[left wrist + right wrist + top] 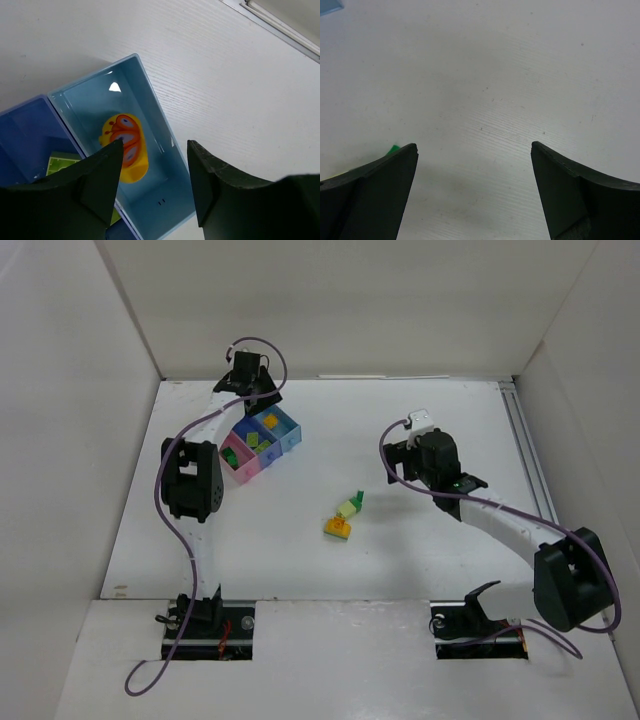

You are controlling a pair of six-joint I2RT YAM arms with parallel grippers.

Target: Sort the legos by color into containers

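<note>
Left pincer (pixel 155 147) spread, empty, over blue bin (pixel 90 105). Right pincer (pixel 474 149) spread, empty. Clumped legos (pixel 347 508) could be grabbed together, wrong colors mixed.

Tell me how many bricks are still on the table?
3, bunched together in the middle: orange brick, lime brick, dark green brick. More could hide among them.

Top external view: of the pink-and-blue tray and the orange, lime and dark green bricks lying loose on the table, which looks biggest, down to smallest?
1. The tray, by far the largest.
2. The orange brick, then the lime brick.
3. The dark green brick, which looks smallest.
</note>
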